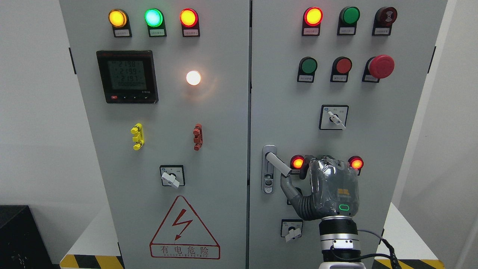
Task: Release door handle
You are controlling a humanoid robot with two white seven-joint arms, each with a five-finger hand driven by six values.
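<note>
The grey door handle [278, 163] sits on the left edge of the cabinet's right door [373, 142]. Its lever is swung out and points down to the right. My right hand [303, 172] comes up from the bottom right, its back toward the camera, just right of the lever. The fingers [324, 161] point at the panel beside the lever and hold nothing. The thumb [289, 186] stretches left, its tip right below the lever's free end; I cannot tell whether it touches. The left arm is out of view.
The hand partly covers two lit red lamps [297, 162], and a rotary switch [291, 228] sits below the thumb. Buttons, a red emergency stop [381, 66] and another switch [333, 117] are higher up. The left door [224, 168] carries a meter, lamps and a warning triangle.
</note>
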